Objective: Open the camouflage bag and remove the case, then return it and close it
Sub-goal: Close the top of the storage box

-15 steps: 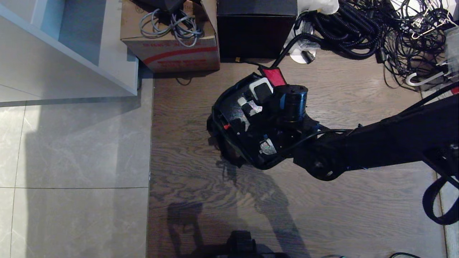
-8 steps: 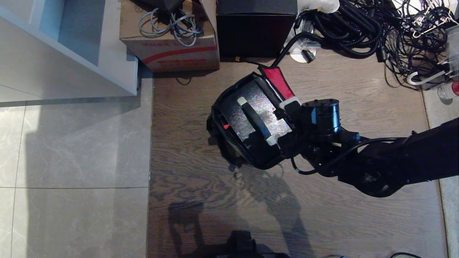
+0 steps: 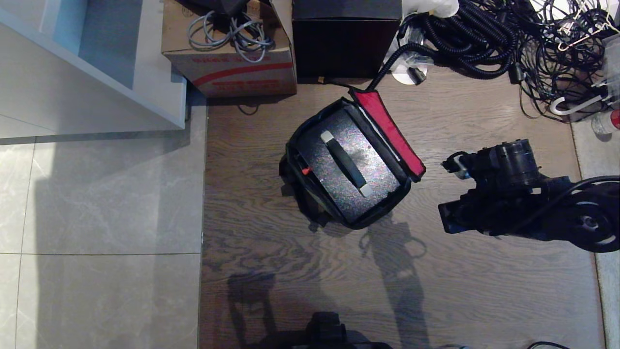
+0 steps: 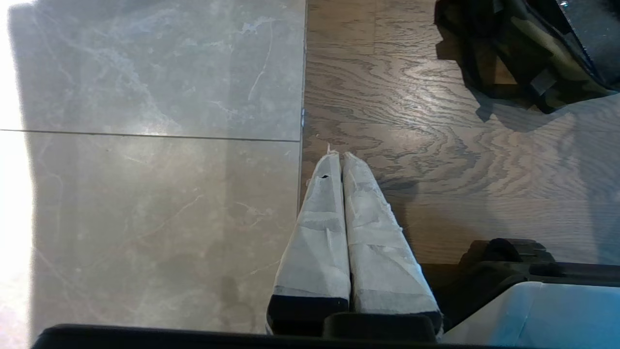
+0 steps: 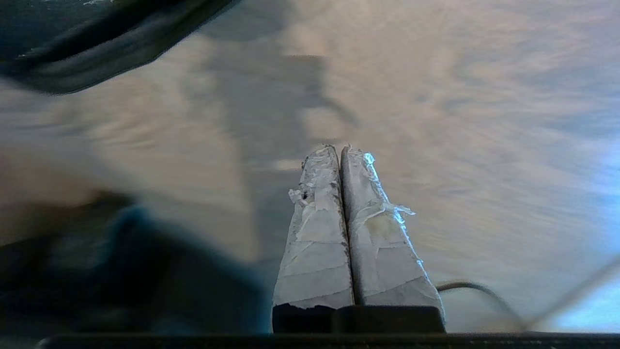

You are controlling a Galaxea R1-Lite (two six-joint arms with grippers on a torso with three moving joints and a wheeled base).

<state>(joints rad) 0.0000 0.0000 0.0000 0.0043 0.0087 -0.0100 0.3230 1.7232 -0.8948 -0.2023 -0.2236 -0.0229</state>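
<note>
The camouflage bag [image 3: 293,145] stands open on the wooden floor, its red-rimmed flap [image 3: 391,134] folded back on the right side. Inside it sits the case [image 3: 375,186], speckled, with its black handle [image 3: 345,162] on top and a small red part [image 3: 305,170] at its left. My right arm [image 3: 508,198] is off to the right of the bag, apart from it. The right gripper [image 5: 340,149] is shut and empty above the floor. My left gripper [image 4: 337,156] is parked, shut and empty, with the bag's camouflage side [image 4: 533,53] ahead of it to the right.
A brown cardboard box [image 3: 227,72] holding grey cables and a plain black cube box [image 3: 346,43] stand behind the bag. A tangle of black cables [image 3: 484,39] fills the back right. A white shelf unit [image 3: 145,82] and grey tiles [image 3: 97,194] lie on the left.
My right arm has pulled back from over the bag to the right, and its gripper has shut. The case and the red flap now show fully. The left arm has not moved.
</note>
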